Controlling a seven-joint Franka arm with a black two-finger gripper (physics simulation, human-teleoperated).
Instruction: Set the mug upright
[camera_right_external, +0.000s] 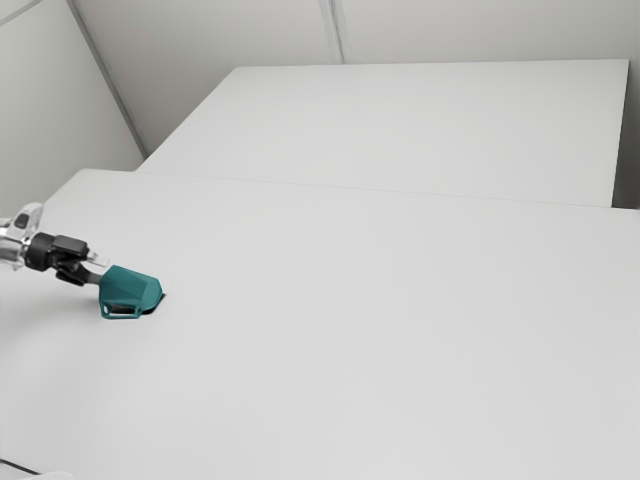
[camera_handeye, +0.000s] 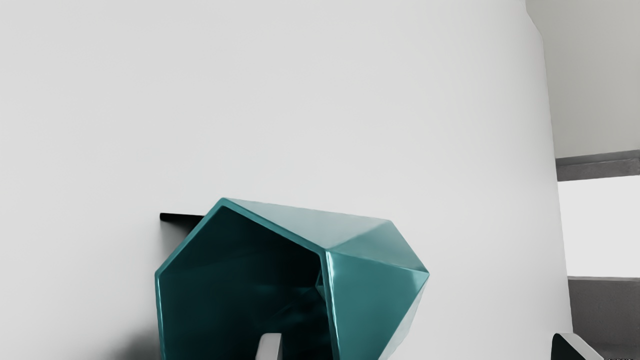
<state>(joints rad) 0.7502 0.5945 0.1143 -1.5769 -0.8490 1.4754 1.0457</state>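
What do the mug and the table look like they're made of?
Mug: probably glazed ceramic, glossy teal, with bright highlights along its faceted edges; shiny plastic could look similar.
Table: perhaps laminate or painted board, pale and matte, with no visible grain or sharp reflections; the look leaves it open.

Bright, diffuse light washes evenly over a white tabletop (camera_right_external: 380, 330) in the exterior view, with a faint gray shadow spreading toward that view's left. In the wrist view, pale sheen on the upward facets of a teal faceted mug (camera_handeye: 370, 295) suggests light from above, and thin glints line its rim (camera_handeye: 158, 312). The mug's interior (camera_handeye: 240, 280) sinks to near black (a soft, smoky shadow (camera_handeye: 142, 347) pools just outside).
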